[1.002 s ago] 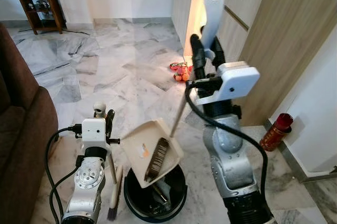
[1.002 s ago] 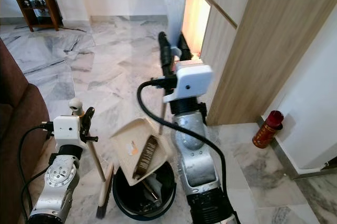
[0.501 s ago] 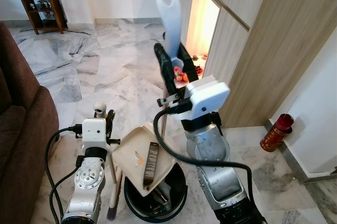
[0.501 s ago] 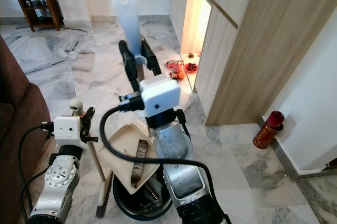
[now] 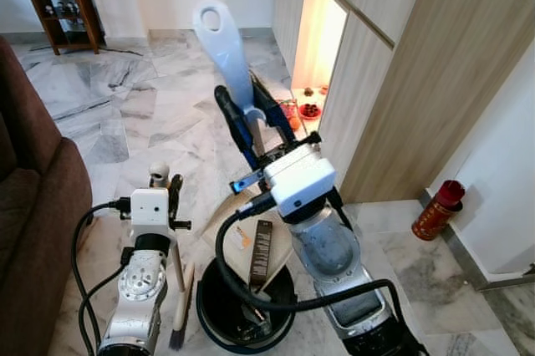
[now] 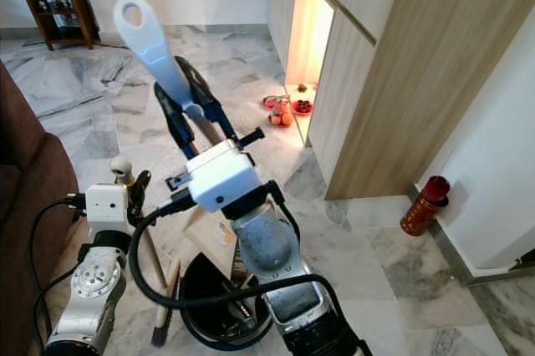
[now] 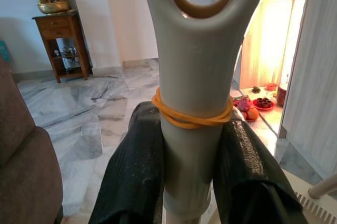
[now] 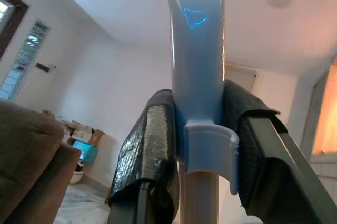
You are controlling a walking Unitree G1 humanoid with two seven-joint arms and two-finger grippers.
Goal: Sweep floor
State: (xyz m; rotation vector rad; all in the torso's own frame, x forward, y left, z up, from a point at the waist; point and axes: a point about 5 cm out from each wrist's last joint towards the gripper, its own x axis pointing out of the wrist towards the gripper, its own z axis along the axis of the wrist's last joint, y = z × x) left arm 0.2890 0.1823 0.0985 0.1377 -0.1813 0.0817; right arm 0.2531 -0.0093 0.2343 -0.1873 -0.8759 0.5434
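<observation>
beige dustpan (image 5: 251, 243) tilts over black bin (image 5: 219, 314), its handle clenched in right tool (image 5: 249, 115).

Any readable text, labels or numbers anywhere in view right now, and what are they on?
None can be read.
The red bottle by the wall: any label is too small to read.
The dustpan over the black bin has an orange mark, not lettering.
The white dustpan handle in the right gripper shows a blue outline mark, no words.

Beige dustpan (image 5: 251, 235), black bin (image 5: 219, 318)
</observation>
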